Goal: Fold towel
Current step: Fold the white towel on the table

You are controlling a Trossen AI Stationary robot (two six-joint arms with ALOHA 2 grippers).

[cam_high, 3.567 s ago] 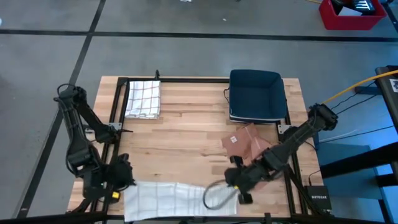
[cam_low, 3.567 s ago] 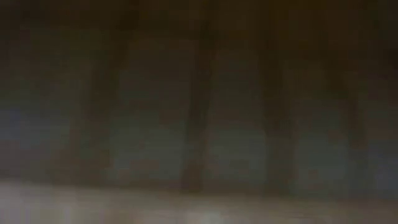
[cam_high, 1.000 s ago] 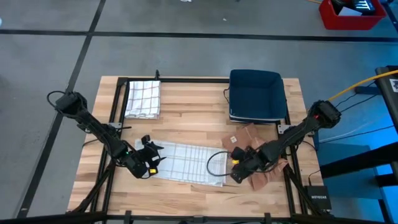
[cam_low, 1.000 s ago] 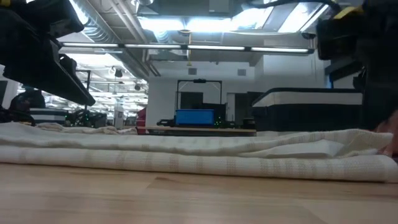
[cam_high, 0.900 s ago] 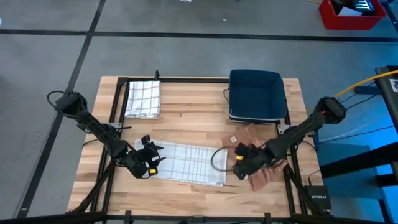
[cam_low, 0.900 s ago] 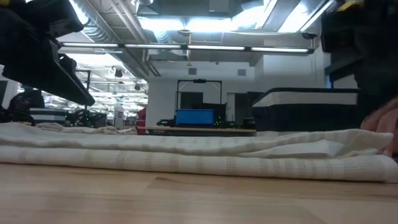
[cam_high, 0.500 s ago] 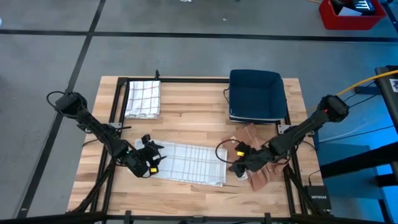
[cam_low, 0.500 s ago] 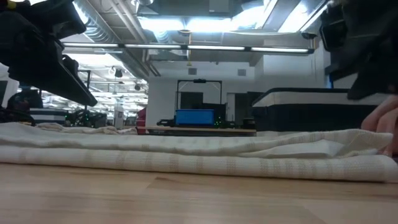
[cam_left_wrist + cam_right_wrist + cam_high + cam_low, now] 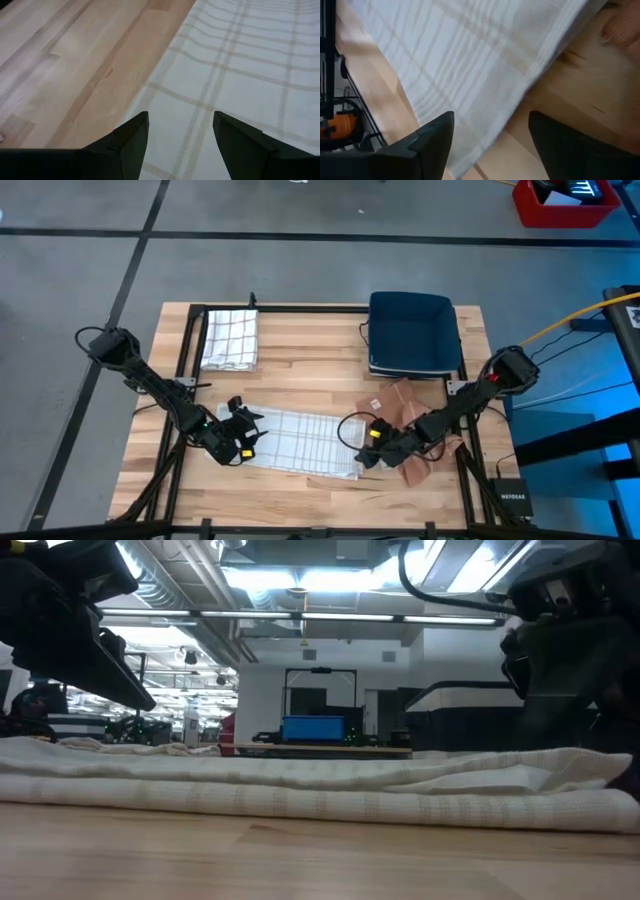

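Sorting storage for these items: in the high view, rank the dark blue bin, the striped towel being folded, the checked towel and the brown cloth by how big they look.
1. Striped towel and dark blue bin: too alike to rank.
2. Checked towel.
3. Brown cloth, though the right arm hides part of it, so this is unsure.

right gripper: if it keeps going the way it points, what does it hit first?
Most likely the towel. The right gripper is open over the towel's right edge, fingers straddling it, pointing left along the cloth. Depth is unclear.
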